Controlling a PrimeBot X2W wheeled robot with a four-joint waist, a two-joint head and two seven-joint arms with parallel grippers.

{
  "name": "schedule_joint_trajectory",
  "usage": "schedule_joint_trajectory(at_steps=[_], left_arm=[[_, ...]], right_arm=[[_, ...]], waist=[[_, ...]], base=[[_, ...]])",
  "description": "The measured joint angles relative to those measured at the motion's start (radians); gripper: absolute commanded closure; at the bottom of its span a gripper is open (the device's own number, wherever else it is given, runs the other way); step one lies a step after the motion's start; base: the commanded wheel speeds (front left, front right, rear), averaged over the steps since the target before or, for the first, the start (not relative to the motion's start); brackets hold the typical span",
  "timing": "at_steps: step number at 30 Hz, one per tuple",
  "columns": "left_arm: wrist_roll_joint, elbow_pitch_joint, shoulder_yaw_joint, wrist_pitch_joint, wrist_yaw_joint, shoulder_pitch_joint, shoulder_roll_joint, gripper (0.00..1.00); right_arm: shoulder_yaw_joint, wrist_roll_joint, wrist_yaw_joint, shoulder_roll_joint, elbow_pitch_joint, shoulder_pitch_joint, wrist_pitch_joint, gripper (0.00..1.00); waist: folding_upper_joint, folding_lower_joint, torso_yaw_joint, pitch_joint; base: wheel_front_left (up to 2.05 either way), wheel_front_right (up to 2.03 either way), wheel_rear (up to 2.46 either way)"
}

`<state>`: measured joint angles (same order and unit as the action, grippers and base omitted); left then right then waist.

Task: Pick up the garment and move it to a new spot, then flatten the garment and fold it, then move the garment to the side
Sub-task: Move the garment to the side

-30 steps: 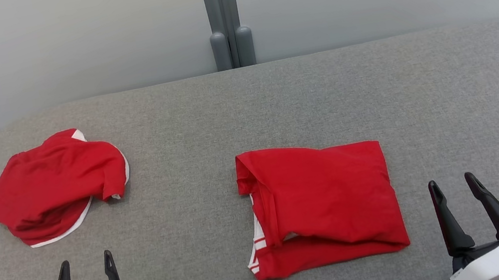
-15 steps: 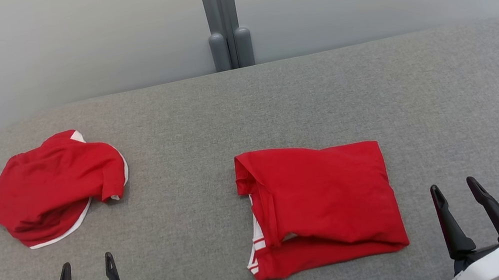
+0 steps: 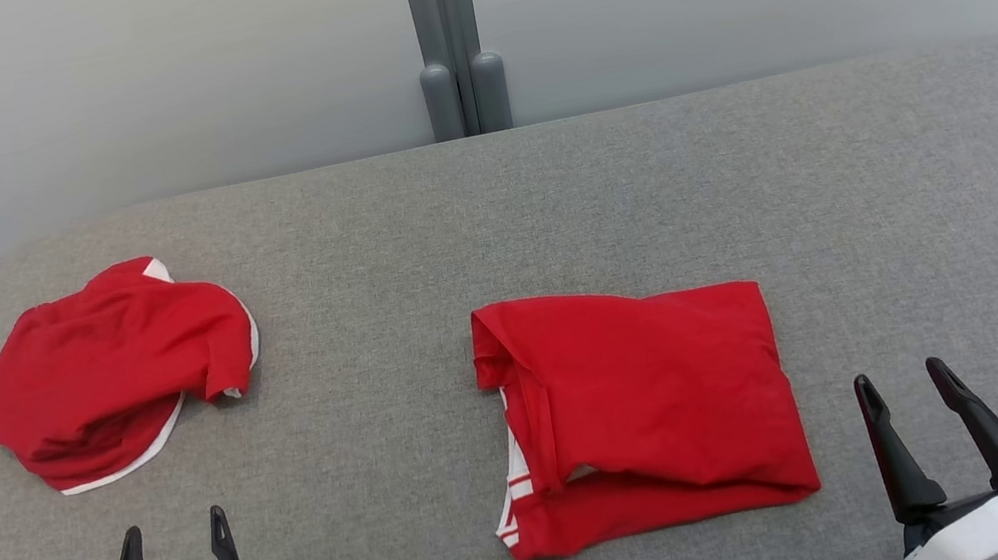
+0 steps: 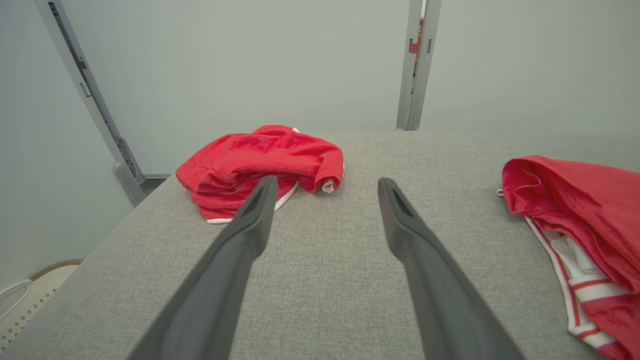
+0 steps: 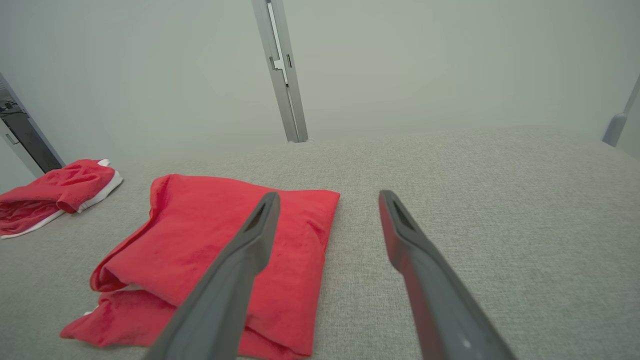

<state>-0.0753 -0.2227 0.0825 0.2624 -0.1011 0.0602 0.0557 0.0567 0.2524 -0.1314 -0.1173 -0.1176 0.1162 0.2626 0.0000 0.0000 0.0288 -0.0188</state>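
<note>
A red garment [image 3: 647, 407] with white striped trim lies folded into a rough rectangle near the middle of the grey padded table [image 3: 899, 183]. The same folded garment [image 5: 215, 255] sits left of centre in the right wrist view and at the right edge as the folded garment [image 4: 580, 220] in the left wrist view. My left gripper [image 3: 175, 539] stands open at the lower left, nothing between its fingers. My right gripper [image 3: 902, 383] is open at the lower right, just right of the folded garment and apart from it.
A second red garment [image 3: 114, 370] with white edging lies crumpled at the table's far left; the crumpled garment [image 4: 265, 165] lies beyond the left fingers. A grey post [image 3: 453, 34] stands behind the table's far edge. Bare grey surface stretches to the right.
My right gripper has stayed about where it was. The camera swayed slightly and came back. Both garments lie as before.
</note>
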Motion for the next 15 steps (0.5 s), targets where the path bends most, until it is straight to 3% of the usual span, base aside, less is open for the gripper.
schedule_joint_trajectory(at_steps=[15], left_arm=[[0.005, 0.000, 0.002, 0.000, -0.002, 0.000, 0.000, 0.00]], right_arm=[[0.006, 0.001, 0.000, -0.004, -0.011, -0.004, 0.000, 0.00]], waist=[[0.0000, 0.0000, 0.002, 0.001]], base=[[0.00, 0.00, 0.00]])
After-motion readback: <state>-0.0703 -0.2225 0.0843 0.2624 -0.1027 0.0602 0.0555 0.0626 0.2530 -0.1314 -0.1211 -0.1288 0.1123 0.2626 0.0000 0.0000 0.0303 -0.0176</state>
